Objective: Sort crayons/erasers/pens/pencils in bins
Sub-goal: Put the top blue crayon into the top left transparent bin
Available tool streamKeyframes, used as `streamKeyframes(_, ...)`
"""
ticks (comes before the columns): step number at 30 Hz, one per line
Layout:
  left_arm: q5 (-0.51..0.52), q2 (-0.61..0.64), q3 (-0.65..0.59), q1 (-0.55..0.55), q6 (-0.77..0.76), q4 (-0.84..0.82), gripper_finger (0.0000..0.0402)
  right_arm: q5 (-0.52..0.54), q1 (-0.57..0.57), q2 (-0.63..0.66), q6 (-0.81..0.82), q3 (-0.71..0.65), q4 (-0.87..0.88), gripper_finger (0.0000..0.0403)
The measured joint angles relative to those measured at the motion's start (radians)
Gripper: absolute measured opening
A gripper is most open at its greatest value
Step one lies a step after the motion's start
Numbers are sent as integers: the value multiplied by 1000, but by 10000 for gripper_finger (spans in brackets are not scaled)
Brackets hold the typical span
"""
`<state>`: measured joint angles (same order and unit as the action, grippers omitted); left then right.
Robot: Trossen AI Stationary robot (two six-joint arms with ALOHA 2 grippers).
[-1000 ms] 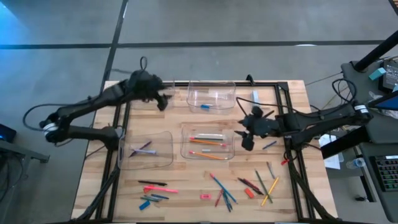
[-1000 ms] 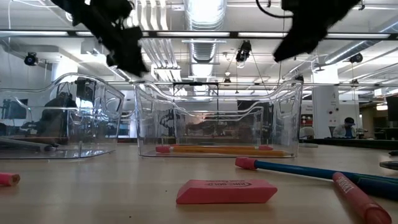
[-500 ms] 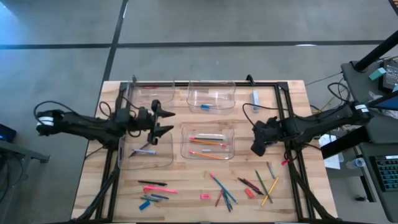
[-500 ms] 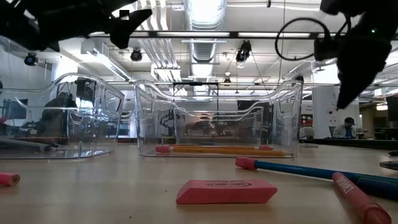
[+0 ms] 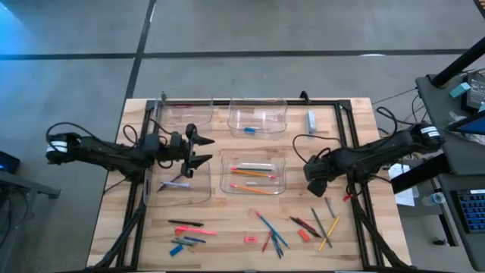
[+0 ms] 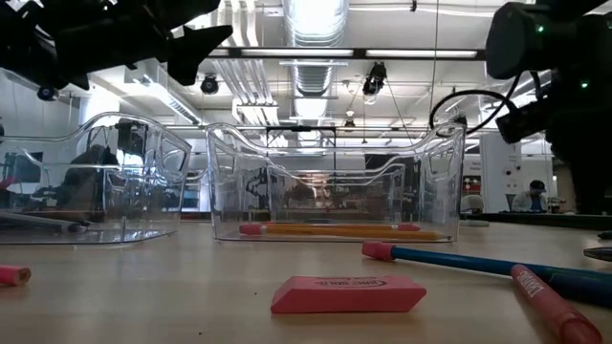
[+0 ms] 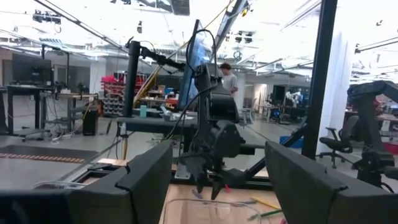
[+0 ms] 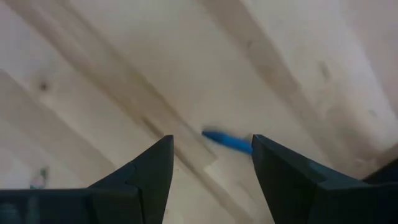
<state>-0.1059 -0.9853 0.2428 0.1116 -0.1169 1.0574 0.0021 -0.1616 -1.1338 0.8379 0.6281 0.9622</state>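
Note:
My right gripper (image 5: 314, 176) points down at the wood right of the centre bin (image 5: 282, 176). It is open over a short blue stick (image 8: 227, 142) that lies flat on the table between its fingers (image 8: 211, 142), and it touches nothing. My left gripper (image 5: 204, 149) is open and empty. It hovers about level above the near left bin (image 5: 198, 193), pointing toward the table's right (image 7: 217, 149). Orange pencils (image 5: 250, 172) lie in the centre bin, a purple pen (image 5: 176, 182) in the near left bin and a blue piece (image 5: 251, 130) in the far middle bin (image 5: 258, 106).
Loose sticks lie along the near edge: a black pen (image 5: 186, 223), a pink pencil (image 5: 198, 231), blue crayons (image 5: 182, 243), mixed pencils (image 5: 324, 227). A pink eraser (image 6: 347, 293) and a red one (image 5: 303, 234) lie among them. A pale oblong (image 5: 311, 117) sits far right. A black frame (image 5: 350, 144) borders the table.
My left gripper has drawn back from the far left bin toward the near edge, tipped from pointing down to about level, then held still. My right gripper has sunk toward the table, turning about until it points straight down over the blue stick.

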Motion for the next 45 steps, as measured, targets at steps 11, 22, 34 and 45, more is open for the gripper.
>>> streamKeyframes(11, -1, -5, 0, 0, -7, -1, 240, -6, 17, -92, -150, 0, 69, 205)
streamKeyframes(22, -5, -7, 1, -1, -14, -1, 240, -20, 113, -279, -310, -16, 57, 199)
streamKeyframes(34, -6, -13, 3, -1, -30, 1, 240, -85, 160, -315, -381, -20, 11, 111)
streamKeyframes(45, -5, -43, 21, -2, -35, 5, 240, -69, 160, -271, -359, -19, 2, 17)
